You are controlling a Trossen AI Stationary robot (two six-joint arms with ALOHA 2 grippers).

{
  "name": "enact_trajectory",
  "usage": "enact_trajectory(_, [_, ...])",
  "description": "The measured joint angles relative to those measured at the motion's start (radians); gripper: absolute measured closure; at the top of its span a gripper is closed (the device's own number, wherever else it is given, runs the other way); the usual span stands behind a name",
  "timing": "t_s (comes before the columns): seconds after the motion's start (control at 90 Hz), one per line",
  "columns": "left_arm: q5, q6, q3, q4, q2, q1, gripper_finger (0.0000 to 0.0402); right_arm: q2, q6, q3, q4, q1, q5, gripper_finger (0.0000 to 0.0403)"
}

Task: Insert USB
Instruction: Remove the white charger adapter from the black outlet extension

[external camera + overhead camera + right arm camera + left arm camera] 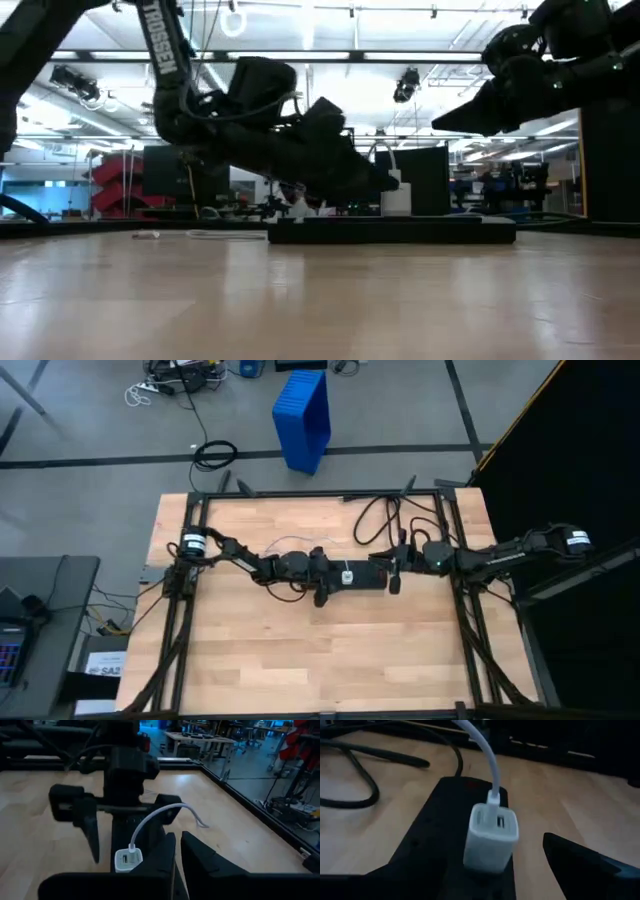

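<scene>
Writing legible: "TROSSEN" in white capitals runs along the dark arm link at the upper left of the low view; the small white thing on top of the power strip (352, 576) in the high view is the charger block, any print on it too small to read. Wooden table (300, 660), dark metal frame around its edge. Black power strip lies flat near the middle of the table, its thick black cord (375, 515) looping toward the far edge. White charger block (491, 837) stands upright, plugged into the strip; two slots on its top face. The USB (487, 760), a thin white cable, has its plug seated in one of those slots, the one nearer the strip's red switch (470, 782), and arcs up and away from the block; the right wrist view shows the same cable (160, 815) curving over to a loose end above the table. Left gripper (322, 578) is over the left part of the strip, right beside the charger; its fingers (590, 865) are spread wide, released, one on each side of the block, touching neither the block nor the cable as far as can be seen. Right gripper (393, 574) is at the strip's right end; its fingers (200, 857) stand nearly together with a narrow gap, nothing between them. Blue bin (303, 418) on the floor beyond the table.
</scene>
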Motion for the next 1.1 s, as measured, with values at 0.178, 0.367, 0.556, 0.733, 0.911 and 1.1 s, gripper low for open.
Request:
enact_trajectory(0.178, [-0.002, 0.001, 0.049, -0.017, 0.037, -0.001, 0.0096, 0.035, -0.001, 0.0, -0.001, 0.0, -0.003, 0.0399])
enact_trajectory(0.367, [-0.041, 0.025, 0.055, -0.071, 0.039, -0.001, 0.0117, 0.093, -0.009, 0.0, 0.005, -0.012, -0.003, 0.0395])
enact_trajectory(0.556, [-0.043, 0.05, 0.055, -0.052, 0.039, -0.001, 0.0171, 0.146, -0.01, 0.0, 0.046, -0.025, -0.003, 0.0396])
enact_trajectory(0.733, [-0.043, 0.058, 0.055, -0.046, 0.039, -0.001, 0.0229, 0.2, 0.007, 0.0, 0.04, -0.026, -0.025, 0.0394])
enact_trajectory(0.911, [-0.045, 0.086, 0.055, -0.043, 0.039, -0.001, 0.0274, 0.277, -0.016, 0.0, 0.039, -0.035, -0.129, 0.0401])
enact_trajectory(1.1, [-0.047, 0.086, 0.055, -0.045, 0.038, -0.002, 0.0274, 0.385, -0.011, 0.021, 0.042, -0.063, -0.144, 0.0402])
